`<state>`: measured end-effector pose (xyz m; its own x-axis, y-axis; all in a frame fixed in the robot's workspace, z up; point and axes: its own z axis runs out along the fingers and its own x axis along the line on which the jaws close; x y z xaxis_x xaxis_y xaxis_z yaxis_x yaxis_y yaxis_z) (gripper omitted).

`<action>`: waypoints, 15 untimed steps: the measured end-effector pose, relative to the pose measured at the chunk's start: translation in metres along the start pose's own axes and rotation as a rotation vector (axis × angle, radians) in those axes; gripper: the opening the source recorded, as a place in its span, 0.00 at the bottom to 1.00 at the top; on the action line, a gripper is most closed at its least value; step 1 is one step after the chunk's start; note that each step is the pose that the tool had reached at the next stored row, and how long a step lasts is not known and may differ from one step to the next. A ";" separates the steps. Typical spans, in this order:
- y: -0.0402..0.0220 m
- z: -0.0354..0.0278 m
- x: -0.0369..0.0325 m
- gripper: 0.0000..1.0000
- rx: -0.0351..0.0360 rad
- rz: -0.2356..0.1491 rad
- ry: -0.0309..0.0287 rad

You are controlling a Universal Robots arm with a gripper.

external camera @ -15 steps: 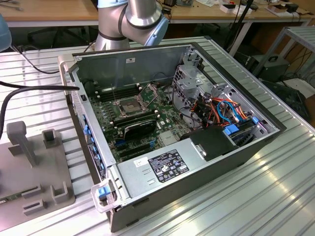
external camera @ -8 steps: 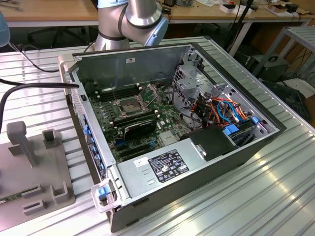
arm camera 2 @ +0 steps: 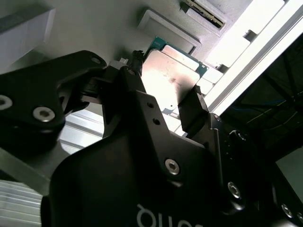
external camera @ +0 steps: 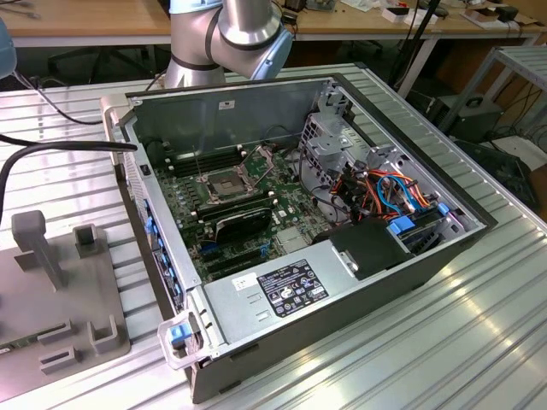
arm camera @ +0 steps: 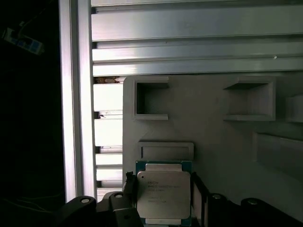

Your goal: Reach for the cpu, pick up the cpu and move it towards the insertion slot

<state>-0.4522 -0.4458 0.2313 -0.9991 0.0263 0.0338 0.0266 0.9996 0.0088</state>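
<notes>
The black two-fingered gripper (arm camera: 162, 183) has closed in on the cpu (arm camera: 163, 196), a small flat square chip with a pale silvery metal face and a green rim. One finger (arm camera: 129, 188) lies against each of two opposite edges, seen in both wrist views. The cpu sits over a grey moulded fixture plate (arm camera: 213, 142) on the ribbed aluminium bench (arm camera: 189, 28), just beside a raised rectangular ridge. In the exterior view the insertion slot (external camera: 220, 185), a square dark-centred socket with its shiny retention plate tilted up, lies on the green board inside the open computer case (external camera: 231, 107).
</notes>
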 end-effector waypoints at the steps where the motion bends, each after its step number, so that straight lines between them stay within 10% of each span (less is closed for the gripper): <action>1: 0.0000 -0.0002 0.0000 0.55 0.0000 0.000 0.0001; 15: 0.0002 -0.0268 0.0008 0.55 0.0001 0.000 0.0050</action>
<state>-0.4522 -0.4458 0.2581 -0.9989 0.0263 0.0388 0.0267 0.9996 0.0087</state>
